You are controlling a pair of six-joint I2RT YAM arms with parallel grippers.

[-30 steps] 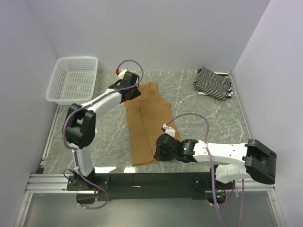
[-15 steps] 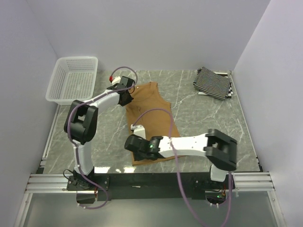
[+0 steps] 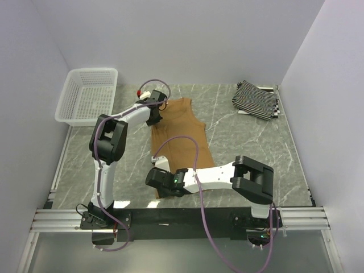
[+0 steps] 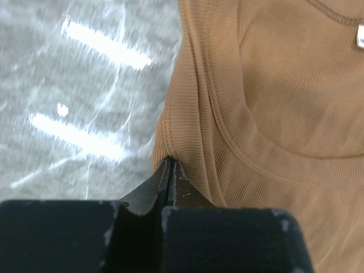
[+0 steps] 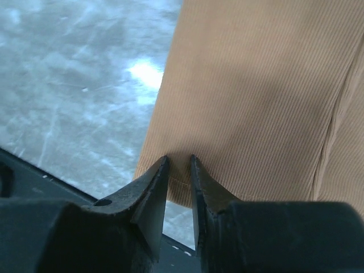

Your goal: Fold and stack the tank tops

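Concealed and cropped parts of the tan top (image 3: 181, 139) and the striped pile (image 3: 256, 100)

In the top view the near left corner of the tan top is covered by the right gripper (image 3: 161, 183), and the fingertips of the left gripper (image 3: 154, 116) are hidden beneath its wrist. In both wrist views most of the garment is cut off by the frame edges. The table (image 4: 79, 74) is blurred in the left wrist view. The layers of the striped pile are too small to be counted.

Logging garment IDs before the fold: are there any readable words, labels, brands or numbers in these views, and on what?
No text can be read in any view.
The neck tag on the tan tank top is cut off at the frame edge and too small to read.
No print shows on the striped tops or the white basket.
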